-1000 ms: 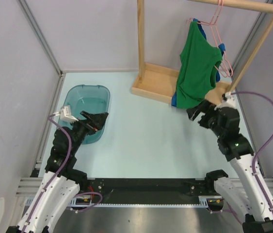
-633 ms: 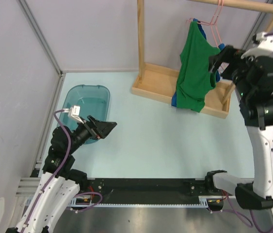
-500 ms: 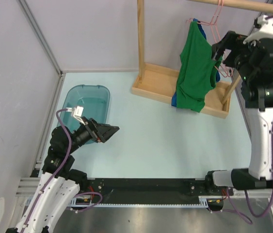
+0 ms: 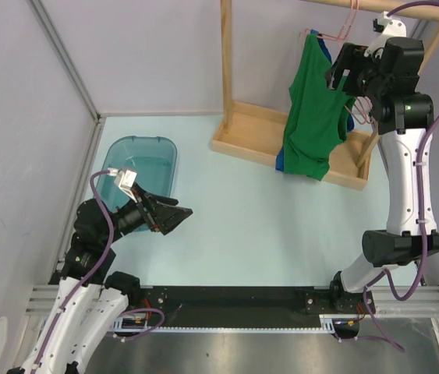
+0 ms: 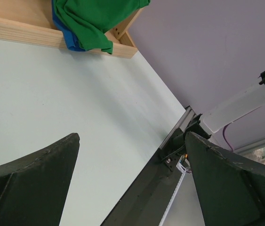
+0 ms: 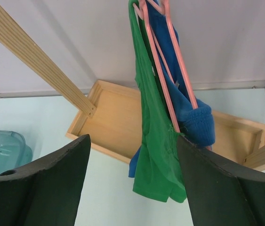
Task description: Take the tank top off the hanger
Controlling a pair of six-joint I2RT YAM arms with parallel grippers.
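My right tool [image 4: 345,68] sits wide open beside the tank top [image 4: 311,117], ready to pull it off the hanger [image 6: 162,78].

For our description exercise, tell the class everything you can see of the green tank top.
The tank top is plain bright green, of soft knit-looking cloth, sleeveless with wide armholes. It hangs limp and creased from a pink wire hanger on the wooden rail, its hem reaching down to the rack's wooden base. A blue garment hangs against it. The right gripper faces it, open, gripping nothing.
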